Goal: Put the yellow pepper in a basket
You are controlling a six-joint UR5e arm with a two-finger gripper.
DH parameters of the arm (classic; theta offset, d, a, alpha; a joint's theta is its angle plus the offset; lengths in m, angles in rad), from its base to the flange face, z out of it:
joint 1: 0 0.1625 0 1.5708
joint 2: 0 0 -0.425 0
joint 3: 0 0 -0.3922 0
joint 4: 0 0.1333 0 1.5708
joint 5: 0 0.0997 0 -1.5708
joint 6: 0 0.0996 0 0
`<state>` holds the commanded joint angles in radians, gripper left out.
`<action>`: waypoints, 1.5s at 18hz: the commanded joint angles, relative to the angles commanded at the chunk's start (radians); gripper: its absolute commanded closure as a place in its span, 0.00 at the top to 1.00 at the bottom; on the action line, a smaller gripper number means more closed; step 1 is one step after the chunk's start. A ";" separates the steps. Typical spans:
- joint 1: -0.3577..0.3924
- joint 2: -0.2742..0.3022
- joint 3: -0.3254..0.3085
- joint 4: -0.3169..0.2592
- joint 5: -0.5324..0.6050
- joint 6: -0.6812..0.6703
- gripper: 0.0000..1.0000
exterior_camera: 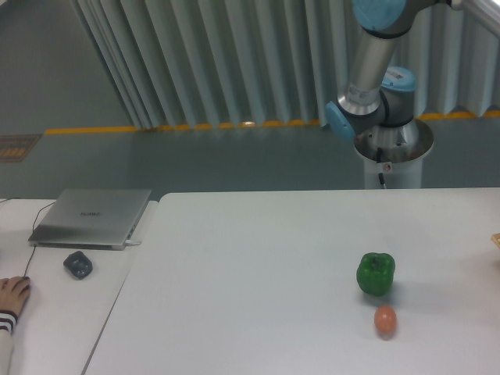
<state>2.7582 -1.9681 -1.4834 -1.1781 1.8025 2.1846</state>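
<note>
grey arm (367, 70) only, end effector out of frame

We have a single fixed view, set above the near edge of the white table (258, 258) and tilted down across it toward the far edge. It stands at middling range: our frame cuts off the table's near edge and right edge, where only a sliver of the basket (496, 239) shows. Beyond the far edge we see the robot arm (375, 78) on its pedestal, the floor and a pleated curtain (234, 62). A second table (55, 312) fills our lower left corner.
</note>
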 joint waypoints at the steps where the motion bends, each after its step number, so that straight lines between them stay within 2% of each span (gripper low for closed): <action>1: -0.018 0.002 -0.002 -0.002 -0.008 -0.034 1.00; 9: -0.126 0.017 -0.006 -0.002 -0.017 -0.223 1.00; 11: -0.146 0.017 -0.005 -0.002 -0.044 -0.302 1.00; 15: -0.147 0.032 0.002 -0.012 -0.176 -0.391 1.00; 16: -0.158 0.035 0.002 -0.021 -0.207 -0.438 1.00; 18: -0.158 0.054 0.021 -0.121 -0.212 -0.465 1.00; 20: -0.158 0.055 0.037 -0.191 -0.213 -0.480 1.00; 22: -0.169 0.066 0.038 -0.205 -0.230 -0.569 1.00; 27: -0.193 0.071 0.029 -0.216 -0.244 -0.612 1.00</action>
